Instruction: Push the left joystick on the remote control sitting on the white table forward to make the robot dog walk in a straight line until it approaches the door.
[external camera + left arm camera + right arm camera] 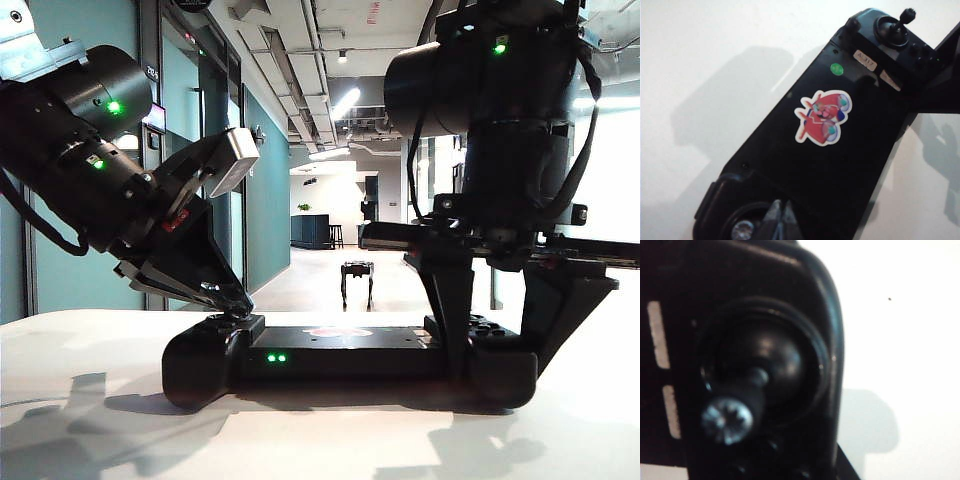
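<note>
Straddling the remote control [345, 352], right jaws [495, 340] screen the corridor.

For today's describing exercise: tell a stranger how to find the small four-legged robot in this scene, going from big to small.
Start at the white table in front, where a wide black remote control lies between the left gripper and the right gripper. Look over its middle, down the hallway floor behind. There stands the robot dog: small, black, on four thin legs, alone on bare floor.
</note>
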